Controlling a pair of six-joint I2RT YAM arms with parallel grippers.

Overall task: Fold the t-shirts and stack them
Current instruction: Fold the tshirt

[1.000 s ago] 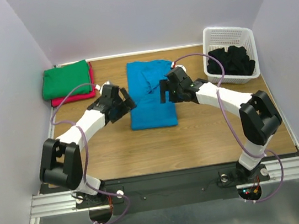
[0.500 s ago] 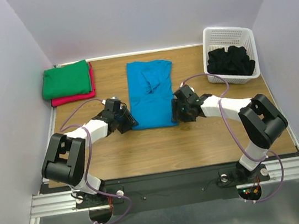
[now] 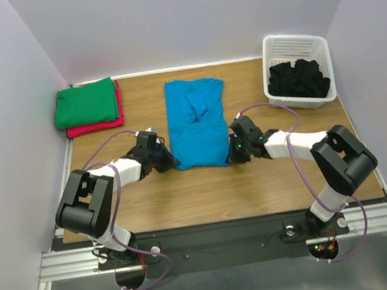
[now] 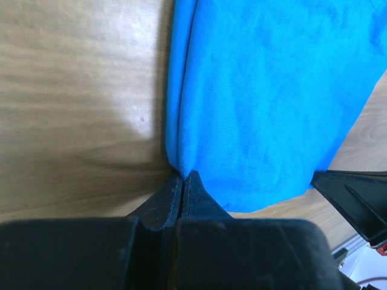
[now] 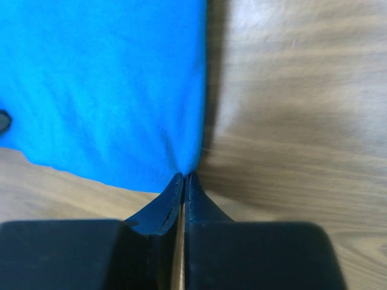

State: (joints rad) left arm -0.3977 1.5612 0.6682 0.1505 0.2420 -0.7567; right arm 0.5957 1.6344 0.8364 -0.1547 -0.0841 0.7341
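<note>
A turquoise-blue t-shirt (image 3: pixel 196 121) lies folded into a long strip in the middle of the table. My left gripper (image 3: pixel 171 164) is low at its near left corner, and its fingertips (image 4: pixel 183 176) are shut on the shirt's left edge (image 4: pixel 181 121). My right gripper (image 3: pixel 232 155) is at the near right corner, shut on the right edge of the blue cloth (image 5: pixel 121 90), tips meeting (image 5: pixel 184 176). A green t-shirt (image 3: pixel 87 104) lies folded on a red-pink one (image 3: pixel 94 128) at the far left. Black t-shirts (image 3: pixel 301 79) fill the basket.
The white lattice basket (image 3: pixel 292 39) stands at the far right corner. Both forearms lie low across the wooden table (image 3: pixel 207 193), either side of the blue shirt. Walls close in the left, back and right.
Both grippers have come down and toward me from the shirt's middle to its near corners. Both have gone from open to shut on the shirt's edges.
</note>
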